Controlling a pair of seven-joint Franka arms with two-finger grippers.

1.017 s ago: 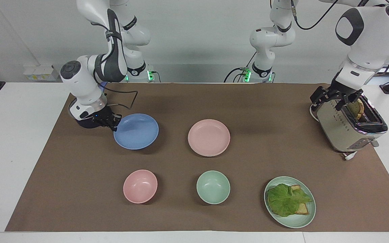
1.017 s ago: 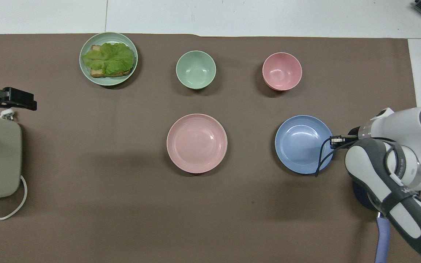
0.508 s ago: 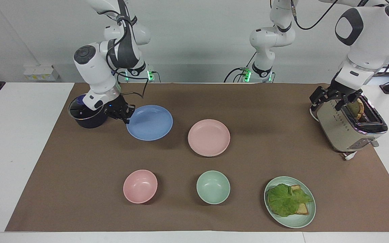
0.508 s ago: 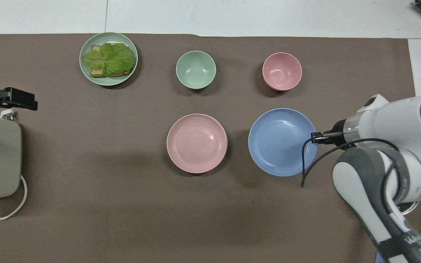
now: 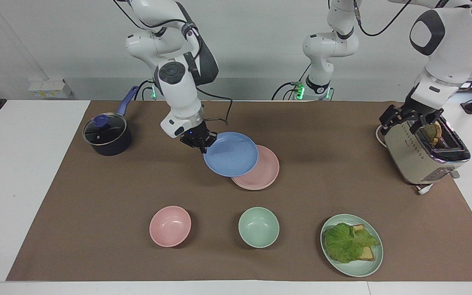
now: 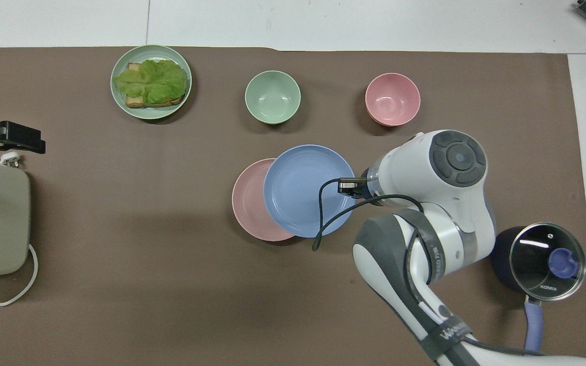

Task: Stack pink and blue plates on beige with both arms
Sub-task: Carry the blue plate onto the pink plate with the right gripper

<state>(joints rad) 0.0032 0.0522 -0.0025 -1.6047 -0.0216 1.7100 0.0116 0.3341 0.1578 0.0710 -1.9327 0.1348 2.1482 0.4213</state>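
The white bench (image 5: 23,184) carries a brown mat (image 5: 96,229) that spans nearly all of it. At the left arm's end of the mat stands a beige-and-chrome toaster (image 5: 422,157) with toast in its slot; the left tool (image 5: 409,119) hangs over the toaster, its fingers spread wide, holding nothing, just as it did a second ago.

The right arm (image 5: 178,88) now reaches out over the middle of the mat, whereas a second ago it crouched low at its own end. That move has uncovered a dark saucepan (image 5: 107,135) with a glass lid and blue handle.

The right tool (image 5: 204,144) is clamped on the rim of the blue plate (image 5: 231,155), at the edge toward the right arm's end. The plate is round, so it has no long axis; it is carried in the air, face up and slightly tilted, partly over the pink plate (image 5: 262,174). A second ago it was well apart from the pink plate, toward the right arm's end. The pink plate lies flat at the mat's middle, unmoved; a paler rim shows under its edge.

Farther from the robots sit a green plate (image 5: 359,268) with lettuce on toast, a green bowl (image 5: 258,227) and a pink bowl (image 5: 170,226), all where they were.
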